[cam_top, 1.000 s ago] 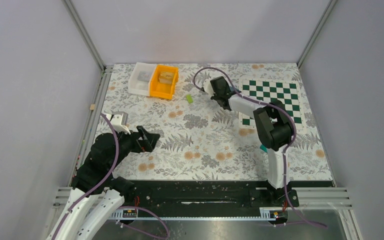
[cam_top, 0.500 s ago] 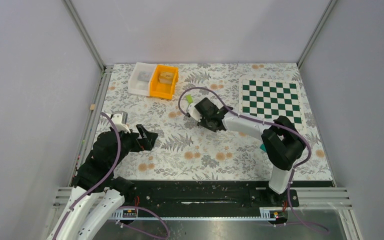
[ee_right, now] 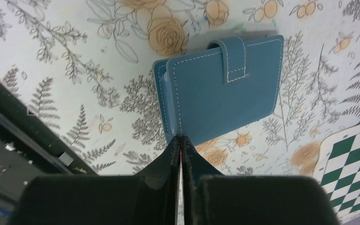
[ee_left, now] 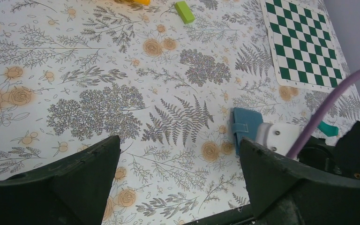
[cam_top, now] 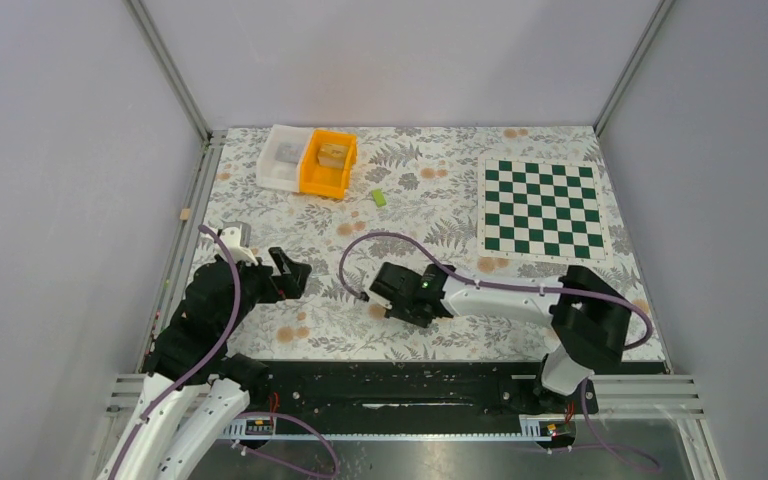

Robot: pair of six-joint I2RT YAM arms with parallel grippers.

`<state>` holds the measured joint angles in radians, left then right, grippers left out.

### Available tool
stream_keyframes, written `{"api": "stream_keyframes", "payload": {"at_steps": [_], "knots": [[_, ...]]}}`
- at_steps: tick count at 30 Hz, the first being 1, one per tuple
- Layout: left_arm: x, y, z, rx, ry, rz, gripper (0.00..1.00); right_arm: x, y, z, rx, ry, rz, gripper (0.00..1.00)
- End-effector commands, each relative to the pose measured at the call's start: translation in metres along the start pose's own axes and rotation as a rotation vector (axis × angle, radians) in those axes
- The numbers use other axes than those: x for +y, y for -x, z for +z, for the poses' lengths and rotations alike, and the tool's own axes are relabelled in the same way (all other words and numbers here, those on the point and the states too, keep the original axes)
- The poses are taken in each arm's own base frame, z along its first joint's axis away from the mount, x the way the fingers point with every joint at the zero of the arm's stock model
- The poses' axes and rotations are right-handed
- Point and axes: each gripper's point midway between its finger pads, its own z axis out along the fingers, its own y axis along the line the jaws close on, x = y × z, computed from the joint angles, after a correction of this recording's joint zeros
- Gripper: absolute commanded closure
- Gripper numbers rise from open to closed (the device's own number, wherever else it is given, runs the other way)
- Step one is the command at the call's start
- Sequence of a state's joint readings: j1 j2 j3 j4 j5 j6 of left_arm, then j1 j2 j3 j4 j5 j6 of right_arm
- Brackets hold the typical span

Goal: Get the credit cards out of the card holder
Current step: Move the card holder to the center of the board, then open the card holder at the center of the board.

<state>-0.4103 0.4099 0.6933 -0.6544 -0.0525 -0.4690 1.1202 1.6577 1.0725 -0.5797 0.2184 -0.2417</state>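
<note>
Card holder [ee_right: 225, 89] is a blue wallet lying flat on the table [cam_top: 430, 210] near the front edge. It is closed, with its strap tab tucked over the cover. Right fingers [ee_right: 172, 152] are closed down to a hairline gap, tips against the wallet's near edge by the spine corner. I can't tell whether they pinch anything thin there. Left fingers [ee_left: 86, 164] are spread wide with nothing between them, hovering to the left, well apart from the wallet.

One small, rounded teal-green object [ee_left: 328, 128] lies on the table beyond the right arm, half hidden by it. I see no cards, so any cards are presumably inside the closed holder.

Handling, my guess: the wallet looks like soft stitched leather, light and floppy, and it will slide on the printed table cover if I push it. I'd pin it at the spine side with one set of fingers and lift the strap tab with the other. The cards should be thin, stiff and slick, hard to lift once flat. I'd take each by an exposed short edge and pull it straight out of its slot.

Writing: none readable. The wallet shows only white stitching, no logo, and the teal-green object is too small to read.
</note>
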Motion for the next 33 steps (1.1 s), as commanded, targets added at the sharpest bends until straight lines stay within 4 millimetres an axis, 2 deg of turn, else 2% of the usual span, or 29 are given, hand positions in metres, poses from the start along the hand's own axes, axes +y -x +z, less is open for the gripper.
{"api": "stream_keyframes", "payload": {"at_steps": [1, 7, 10, 16, 21, 26, 33], "knots": [[0.000, 0.013, 0.001, -0.043, 0.014, -0.007, 0.04, 0.013, -0.006, -0.023, -0.040, 0.014, 0.129, 0.87], [-0.004, 0.008, 0.002, -0.006, 0.004, -0.025, 0.04, 0.013, 0.005, -0.043, -0.205, -0.006, 0.441, 0.53], [-0.008, 0.000, 0.005, 0.033, -0.020, -0.050, 0.04, 0.002, 0.009, -0.052, -0.289, -0.062, 0.646, 0.50], [-0.048, -0.034, 0.018, 0.258, -0.197, -0.172, 0.10, -0.015, 0.007, -0.058, -0.407, -0.124, 0.938, 0.45], [-0.059, -0.052, 0.023, 0.349, -0.274, -0.176, 0.11, -0.030, 0.003, -0.062, -0.484, -0.185, 1.183, 0.32], [-0.053, -0.039, 0.011, 0.299, -0.247, -0.098, 0.10, -0.038, 0.001, -0.050, -0.407, -0.293, 1.232, 0.19], [-0.042, -0.005, -0.011, 0.097, -0.208, -0.006, 0.06, -0.029, 0.024, -0.023, -0.182, -0.390, 1.137, 0.16]]}}
